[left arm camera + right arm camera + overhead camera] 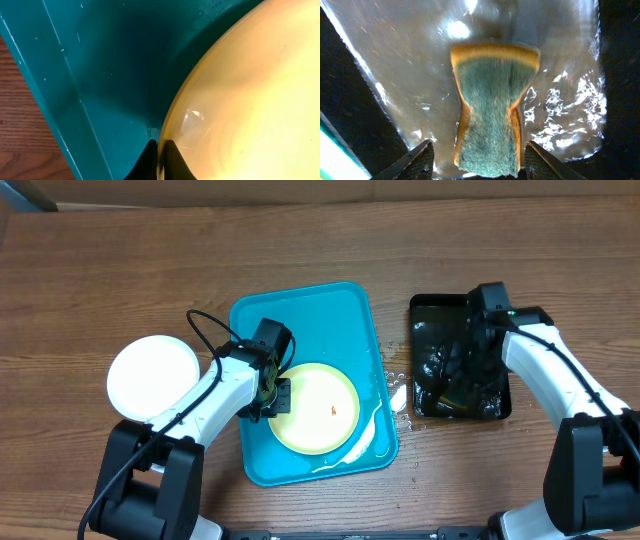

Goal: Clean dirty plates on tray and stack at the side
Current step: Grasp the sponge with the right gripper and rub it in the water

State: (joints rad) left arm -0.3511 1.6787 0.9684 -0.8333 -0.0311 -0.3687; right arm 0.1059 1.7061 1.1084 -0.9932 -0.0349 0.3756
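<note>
Plates are split up. The green plate (pixel 315 408) lies in the tray (pixel 300 315), toward its 6 o'clock end. A white plate (pixel 153 375) sits alone on the table (pixel 100 260), out at 9 o'clock from the tray and apart from it. An orange-red speck (pixel 333 411) marks the green plate just to 3 o'clock of its middle. A white streak lies on the tray floor, apart from the plate's 4 o'clock edge; I can't tell whether it is glare or foam.

The left gripper (pixel 276 395) is at the green plate's 9 o'clock rim. In the wrist view its fingers (pixel 148 161) are drawn narrow, with the rim pinched between them.

At 3 o'clock from the tray and near it stands a black tray (pixel 430 310), its floor wet and glinting. The right gripper (pixel 479 150) hangs over it. A sponge (pixel 490 115) lies there, green scouring face up with a yellow edge. The fingers (pixel 415 161) are part open, one on each side of the sponge's near end. One is clearly off it and the other just beside it.
</note>
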